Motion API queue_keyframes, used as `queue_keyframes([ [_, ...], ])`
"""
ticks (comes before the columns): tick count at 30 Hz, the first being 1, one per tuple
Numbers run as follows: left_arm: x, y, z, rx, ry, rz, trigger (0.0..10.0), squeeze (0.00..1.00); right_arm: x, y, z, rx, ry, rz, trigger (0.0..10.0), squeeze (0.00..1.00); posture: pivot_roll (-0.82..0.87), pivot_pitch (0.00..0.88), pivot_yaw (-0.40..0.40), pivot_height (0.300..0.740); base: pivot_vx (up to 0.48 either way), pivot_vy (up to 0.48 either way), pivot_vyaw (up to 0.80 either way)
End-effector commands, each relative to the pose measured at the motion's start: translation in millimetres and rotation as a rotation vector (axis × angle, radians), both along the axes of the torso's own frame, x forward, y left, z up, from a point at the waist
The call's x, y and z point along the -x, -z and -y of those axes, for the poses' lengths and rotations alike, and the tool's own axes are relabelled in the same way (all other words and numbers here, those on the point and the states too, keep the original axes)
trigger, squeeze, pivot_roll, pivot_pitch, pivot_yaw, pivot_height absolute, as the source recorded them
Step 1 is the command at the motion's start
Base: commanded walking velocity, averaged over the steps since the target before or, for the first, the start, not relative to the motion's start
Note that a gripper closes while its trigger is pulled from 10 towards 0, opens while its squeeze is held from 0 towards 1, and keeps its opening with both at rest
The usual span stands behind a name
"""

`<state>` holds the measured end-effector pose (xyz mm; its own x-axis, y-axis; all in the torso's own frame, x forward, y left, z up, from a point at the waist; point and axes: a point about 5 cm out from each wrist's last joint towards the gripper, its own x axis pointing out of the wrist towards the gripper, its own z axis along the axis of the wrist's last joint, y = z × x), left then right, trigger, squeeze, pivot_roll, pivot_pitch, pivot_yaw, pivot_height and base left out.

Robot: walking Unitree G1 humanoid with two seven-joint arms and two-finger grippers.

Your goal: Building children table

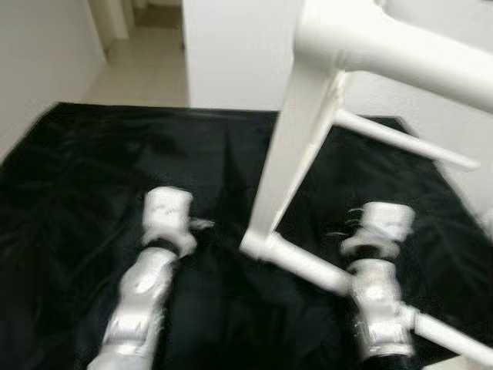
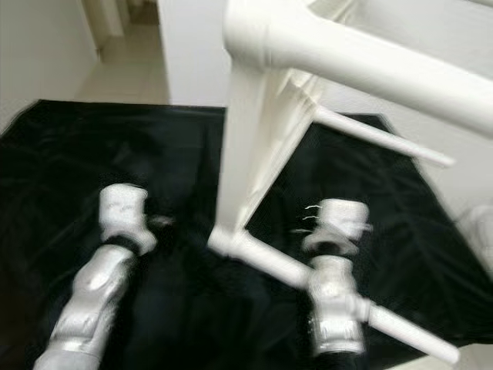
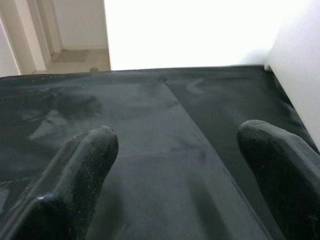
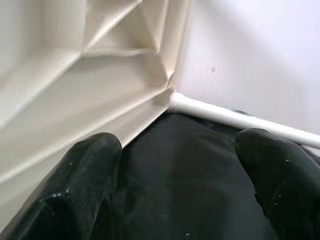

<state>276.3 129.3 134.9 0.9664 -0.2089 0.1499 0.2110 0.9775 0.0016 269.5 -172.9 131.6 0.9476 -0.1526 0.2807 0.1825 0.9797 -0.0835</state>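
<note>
A white plastic children's table (image 1: pixel 289 154) stands on its edge on a black cloth (image 1: pixel 85 200), its ribbed underside (image 4: pixel 100 60) facing right. One leg (image 1: pixel 400 50) juts out high toward me, another leg (image 1: pixel 308 266) lies low on the cloth and passes under my right arm (image 1: pixel 377 285), and a third leg (image 1: pixel 400 139) shows further back. My right gripper (image 4: pixel 177 150) is open, low over the cloth, pointing at the corner where the underside meets a leg (image 4: pixel 235 117). Left of the table, my left gripper (image 3: pixel 175 150) is open over bare cloth, with my left arm (image 1: pixel 154 262) reaching forward.
A white wall (image 1: pixel 231 46) rises just behind the cloth, and more white wall closes the right side. A tiled hallway (image 1: pixel 139 69) opens at the back left. The eye views are blurred.
</note>
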Motion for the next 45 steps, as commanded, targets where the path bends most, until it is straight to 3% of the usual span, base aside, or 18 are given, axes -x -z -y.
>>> queue_keyframes([
  [1, 1.4, 1.7, 7.4, 0.013, 0.024, -0.009, 10.0, 0.00, 2.7, 6.1, 10.3, 0.008, 0.034, -0.031, 10.0, 0.00, 0.07, 0.000, -0.035, 0.740, 0.000, 0.000, 0.00],
  [9, 6.9, 3.9, 10.5, -0.029, 0.057, -0.024, 10.0, 0.00, 3.3, 5.9, 9.2, 0.010, 0.027, -0.036, 10.0, 0.00, 0.07, 0.000, -0.033, 0.740, 0.000, 0.000, 0.00],
  [13, 18.4, 7.4, 14.5, -0.058, 0.179, -0.029, 10.0, 0.00, 3.7, 6.1, 10.4, 0.015, 0.028, -0.040, 10.0, 0.00, 0.07, 0.000, -0.034, 0.740, 0.000, 0.000, 0.00],
  [16, 40.8, 15.6, 17.0, -0.150, 0.375, -0.044, 10.0, 0.00, 3.5, 6.2, 12.6, 0.022, 0.028, -0.044, 10.0, 0.00, 0.07, 0.000, -0.035, 0.740, 0.000, 0.000, 0.00],
  [21, 44.5, 16.2, 18.6, -0.176, 0.417, -0.042, 10.0, 0.00, 3.6, 6.5, 12.6, 0.024, 0.026, -0.045, 10.0, 0.00, 0.08, 0.000, -0.036, 0.740, 0.000, 0.000, 0.00],
  [25, 53.2, 12.2, 31.6, -0.209, 0.544, -0.028, 10.0, 0.00, 3.8, 7.3, 11.9, 0.029, 0.020, -0.049, 10.0, 0.00, 0.08, 0.003, -0.041, 0.740, 0.000, 0.000, 0.00],
  [34, 43.1, 4.1, 47.6, -0.231, 0.563, -0.028, 10.0, 0.00, 2.7, 6.0, 13.3, 0.039, 0.014, -0.051, 10.0, 0.00, 0.07, 0.010, -0.039, 0.740, 0.000, 0.000, 0.00],
  [45, 25.7, -1.4, 61.6, -0.214, 0.498, -0.099, 10.0, 0.00, 0.6, 3.9, 13.4, 0.039, 0.023, -0.046, 10.0, 0.00, 0.07, 0.017, -0.034, 0.740, 0.000, 0.000, 0.00],
])
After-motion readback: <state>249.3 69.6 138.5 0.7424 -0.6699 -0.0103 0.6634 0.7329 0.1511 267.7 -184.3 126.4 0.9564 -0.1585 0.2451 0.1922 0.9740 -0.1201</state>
